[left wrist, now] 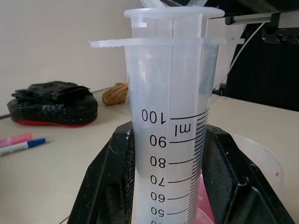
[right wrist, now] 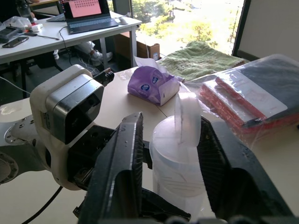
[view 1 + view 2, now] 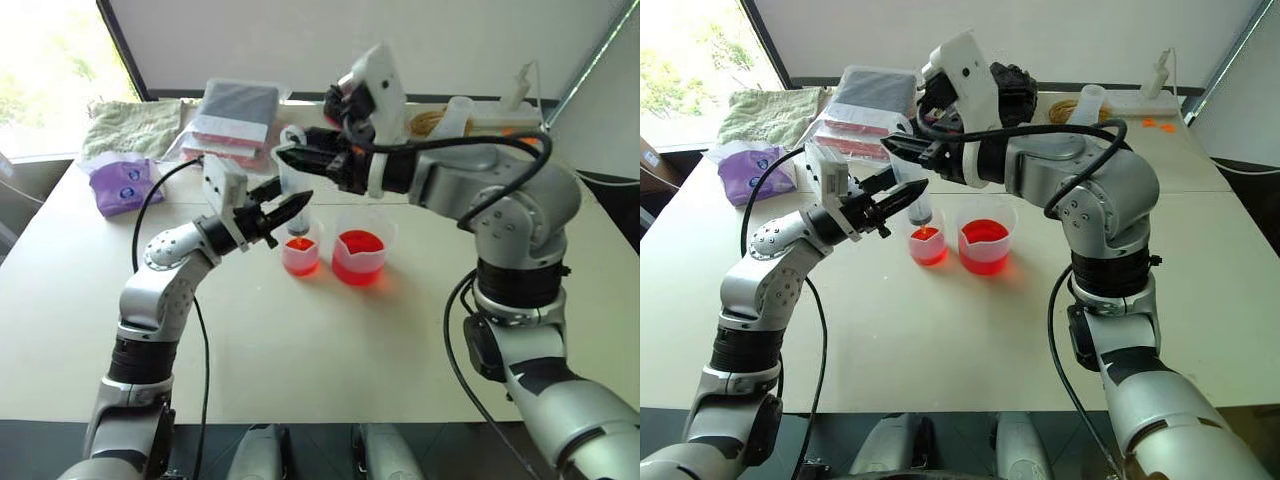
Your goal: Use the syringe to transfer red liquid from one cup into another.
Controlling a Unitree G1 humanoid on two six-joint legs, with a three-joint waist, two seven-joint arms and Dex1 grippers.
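Observation:
The clear syringe (image 3: 289, 180) stands upright with my left gripper (image 3: 285, 200) shut on its barrel (image 1: 170, 116). Its tip hangs over the smaller cup (image 3: 300, 256), which holds a little red liquid (image 3: 299, 262). Its white plunger (image 2: 187, 116) sits almost fully in, just above the barrel's flange. My right gripper (image 3: 290, 158) reaches in level from the right at the top of the syringe. Its fingers (image 2: 124, 158) stand apart on either side of the plunger head. Beside the small cup, on its right, stands the larger spouted cup (image 3: 358, 256) with more red liquid.
At the table's far left lie a purple tissue pack (image 3: 122, 183) and a green towel (image 3: 130, 125). A plastic bag of flat items (image 3: 235, 115) lies behind the cups. A rope coil (image 3: 430, 122) and a cloudy cup (image 3: 458, 110) stand behind the right arm. A marker pen (image 1: 21, 145) lies near a black pad (image 1: 51, 102).

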